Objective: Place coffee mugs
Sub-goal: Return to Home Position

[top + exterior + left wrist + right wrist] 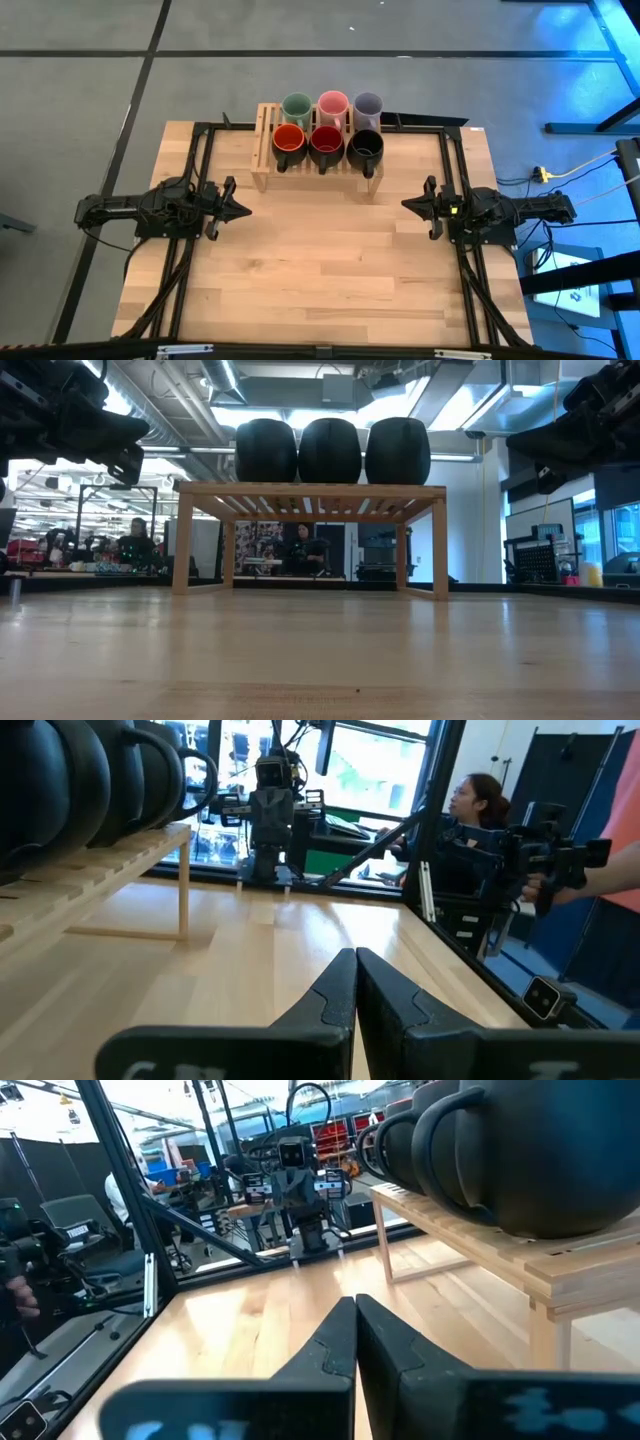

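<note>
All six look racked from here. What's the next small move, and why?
Probably just leave both arms parked. All six mugs sit on the wooden rack, three behind three, and the left gripper and right gripper are off to its sides, jaws shut and empty.

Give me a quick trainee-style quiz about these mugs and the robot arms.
1. True or false: six mugs stand on the rack.
2. Which mug stands between the orange-red mug and the black mug? A green, B dark red, C pink.
3. Fill in: the left end effector and the right end effector are both ____ (open or shut).

Key: 1 true. 2 B, dark red. 3 shut.
</note>
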Tool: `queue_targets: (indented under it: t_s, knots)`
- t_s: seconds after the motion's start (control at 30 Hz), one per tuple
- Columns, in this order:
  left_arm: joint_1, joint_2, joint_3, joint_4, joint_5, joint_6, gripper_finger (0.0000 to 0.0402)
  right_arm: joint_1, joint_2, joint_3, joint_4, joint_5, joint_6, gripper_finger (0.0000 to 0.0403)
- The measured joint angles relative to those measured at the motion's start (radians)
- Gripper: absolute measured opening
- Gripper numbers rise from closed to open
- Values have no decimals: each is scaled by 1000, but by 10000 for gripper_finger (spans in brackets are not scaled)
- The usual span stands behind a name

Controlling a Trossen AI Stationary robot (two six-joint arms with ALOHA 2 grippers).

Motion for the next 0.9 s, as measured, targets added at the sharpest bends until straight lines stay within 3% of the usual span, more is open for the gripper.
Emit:
queue_targets:
  t_s: [0.9]
  knots:
    - [0, 0, 0, 0, -44, -2, 4, 0, 0, 0, 3, 2, 10, 1]
